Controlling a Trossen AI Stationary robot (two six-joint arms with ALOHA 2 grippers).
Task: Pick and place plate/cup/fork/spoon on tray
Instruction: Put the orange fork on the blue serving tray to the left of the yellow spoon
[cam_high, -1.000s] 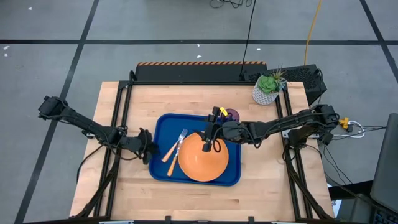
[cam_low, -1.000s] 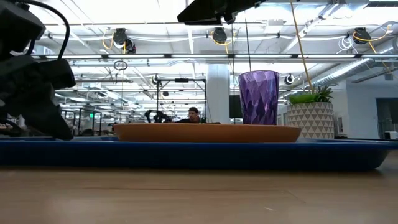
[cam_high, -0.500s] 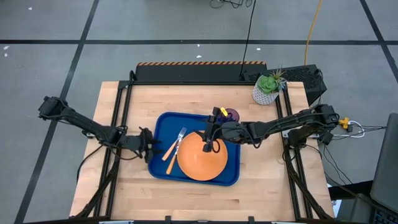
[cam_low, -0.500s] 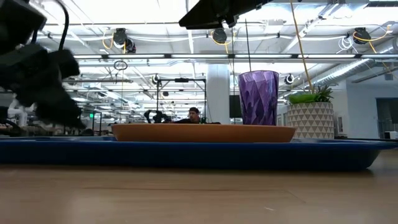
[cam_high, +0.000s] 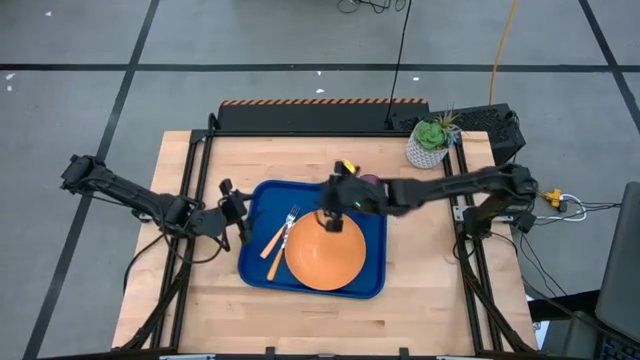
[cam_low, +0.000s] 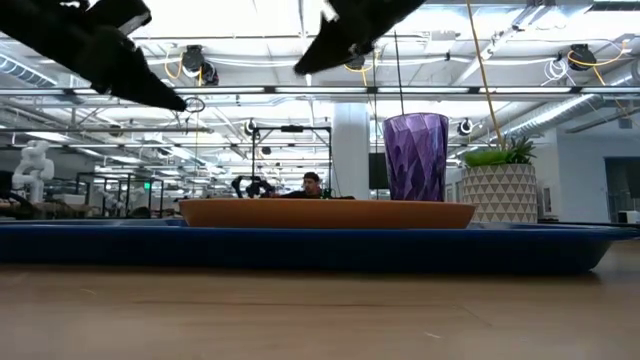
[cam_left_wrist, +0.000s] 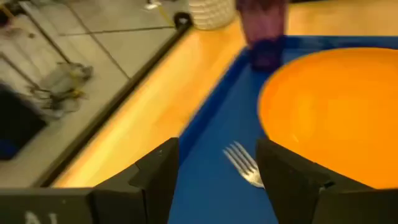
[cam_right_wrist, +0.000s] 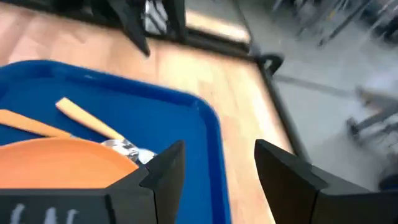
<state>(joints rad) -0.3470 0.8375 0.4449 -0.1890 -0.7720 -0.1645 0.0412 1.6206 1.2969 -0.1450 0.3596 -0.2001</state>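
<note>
Fork (cam_high: 283, 228) lies diagonal on tray (cam_high: 262, 200), tines toward cup (cam_high: 371, 183) | both arms' fingers apart, empty

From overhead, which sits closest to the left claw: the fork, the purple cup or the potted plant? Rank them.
From the left gripper, at the tray's left edge:
1. Fork, on the tray's left part.
2. Purple cup, at the tray's far right corner.
3. Potted plant, off the tray, at the table's far right corner.
</note>
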